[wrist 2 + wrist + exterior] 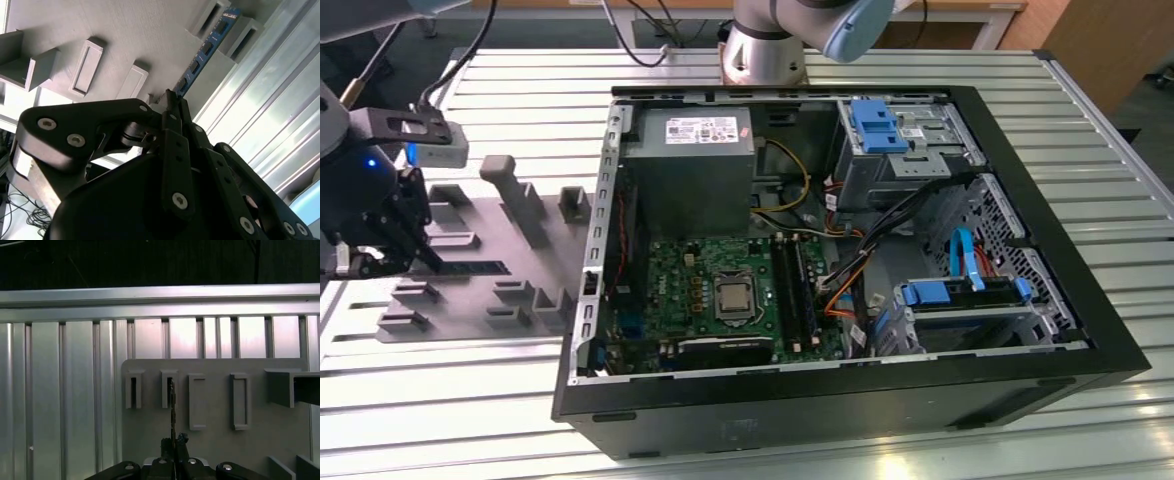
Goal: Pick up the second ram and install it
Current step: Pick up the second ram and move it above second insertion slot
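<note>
- Item: second ram (207, 45), a thin, long, narrow memory stick. In the second wrist view it is a dark bluish-green board with a row of black rectangular chips along the visible face.
- In the first wrist view the stick is edge-on and shows as a slim dark line.
- Location: it stands on its long edge over the flat grey plastic fixture plate (480, 235). Its far end is free, clear of the slots of the grey upright blocks (169, 390).
- In the exterior view the plate lies at the exterior view's left, just beside the computer case.
- Hand (172, 100): black, two-fingered, low over the plate. Its fingertips are drawn almost together, one on each face, pinching the near end of the stick.
- Support: ribbed silver aluminium bench (520, 90), carrying both the plate and the case.
- Nearby: black open computer tower case (854, 400), lying on its side. Inside are a green motherboard (680, 290) and long black plastic memory slots (794, 290).
- Markings: a white label (700, 130) sits on the grey metal power supply box (687, 185); its print cannot be made out.
- Any print on the stick's chips is too small to tell.
</note>
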Tool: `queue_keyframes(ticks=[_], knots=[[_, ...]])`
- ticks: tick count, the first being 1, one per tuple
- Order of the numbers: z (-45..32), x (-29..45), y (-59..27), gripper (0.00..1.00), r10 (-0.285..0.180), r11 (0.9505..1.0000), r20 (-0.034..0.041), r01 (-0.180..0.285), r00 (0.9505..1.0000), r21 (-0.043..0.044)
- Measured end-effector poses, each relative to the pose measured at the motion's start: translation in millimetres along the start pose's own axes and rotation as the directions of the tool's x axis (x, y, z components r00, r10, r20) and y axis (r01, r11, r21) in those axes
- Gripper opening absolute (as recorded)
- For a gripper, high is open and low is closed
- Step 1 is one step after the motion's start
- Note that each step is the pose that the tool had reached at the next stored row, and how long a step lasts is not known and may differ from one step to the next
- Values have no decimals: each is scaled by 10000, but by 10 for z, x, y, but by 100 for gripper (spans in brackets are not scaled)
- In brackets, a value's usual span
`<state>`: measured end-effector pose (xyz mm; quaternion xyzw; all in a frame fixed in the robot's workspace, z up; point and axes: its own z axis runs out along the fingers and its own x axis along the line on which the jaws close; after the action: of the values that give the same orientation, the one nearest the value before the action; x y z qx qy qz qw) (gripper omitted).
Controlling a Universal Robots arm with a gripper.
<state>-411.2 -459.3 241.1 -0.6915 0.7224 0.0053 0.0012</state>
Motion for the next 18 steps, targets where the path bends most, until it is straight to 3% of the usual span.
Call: queue_keyframes(ticks=[7, 13, 16, 18], knots=[[-136, -1, 1, 14, 0, 10000, 0, 0, 10000, 0], [-299, -3, 2, 14, 0, 10000, 0, 0, 10000, 0], [-396, -4, 2, 14, 0, 10000, 0, 0, 10000, 0], [-505, -4, 3, 14, 0, 10000, 0, 0, 10000, 0]])
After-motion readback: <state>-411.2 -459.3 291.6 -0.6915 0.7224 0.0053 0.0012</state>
